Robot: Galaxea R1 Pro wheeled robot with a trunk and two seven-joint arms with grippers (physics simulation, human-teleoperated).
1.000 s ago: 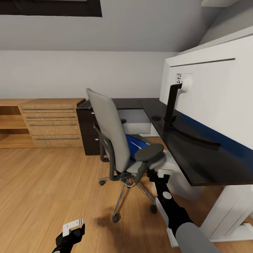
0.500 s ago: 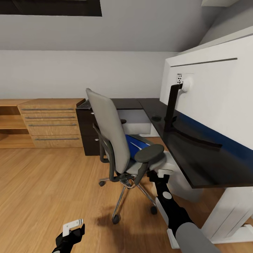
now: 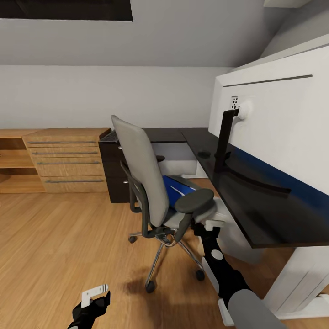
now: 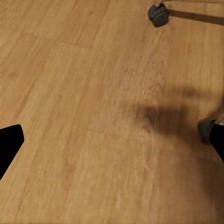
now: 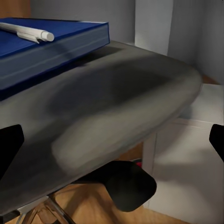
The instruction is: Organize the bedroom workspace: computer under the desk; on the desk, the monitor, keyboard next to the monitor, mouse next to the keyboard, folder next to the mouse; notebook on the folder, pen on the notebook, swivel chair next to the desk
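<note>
The grey swivel chair (image 3: 139, 169) stands on the wood floor beside the black-topped desk (image 3: 237, 196), its back toward me. On its seat lies the blue folder (image 3: 172, 189) (image 5: 51, 44), with the white pen (image 5: 28, 31) on top; I cannot make out the notebook. The monitor (image 3: 274, 128) stands on the desk, white back facing me. A small dark mouse (image 3: 203, 154) sits by its stand. My right gripper (image 3: 211, 225) (image 5: 112, 142) is open, low at the seat's front edge under the armrest. My left gripper (image 3: 96, 292) (image 4: 112, 142) hangs open over the floor.
A light wood cabinet (image 3: 68, 160) with bar handles lines the far wall. Dark drawers (image 3: 116, 173) close the desk's far end. A white box (image 3: 237, 237), possibly the computer, stands under the desk. One chair wheel (image 4: 158, 14) is near my left gripper.
The whole view has drifted very slightly, so the camera moved. Both arms and the chair keep their places.
</note>
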